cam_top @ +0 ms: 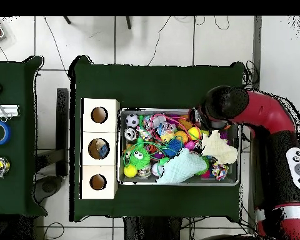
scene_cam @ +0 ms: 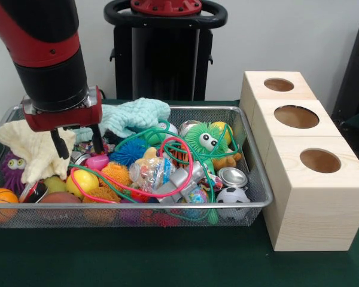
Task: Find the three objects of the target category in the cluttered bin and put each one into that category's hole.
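Note:
The wire-mesh bin [scene_cam: 197, 108] is full of toys and lies left of three pale wooden boxes, each with a round hole: far [scene_cam: 279, 84], middle [scene_cam: 296, 116], near [scene_cam: 320, 160]. My gripper [scene_cam: 78, 143] is open and empty. It hangs over the bin's left part, its fingertips just above a cream cloth [scene_cam: 33, 149] and a pink egg [scene_cam: 97, 161]. In the overhead view the arm [cam_top: 230, 103] covers the gripper at the bin's [cam_top: 140, 183] right end. The middle hole [cam_top: 99, 149] has something blue inside.
In the bin lie a mint cloth [scene_cam: 137, 113], a green fuzzy toy with eyes [scene_cam: 204, 139], a blue spiky ball [scene_cam: 128, 152], a yellow ball [scene_cam: 84, 181], a small basketball [scene_cam: 1, 200], a soccer ball [scene_cam: 232, 196], a metal tin [scene_cam: 232, 176] and looped pink and green cords.

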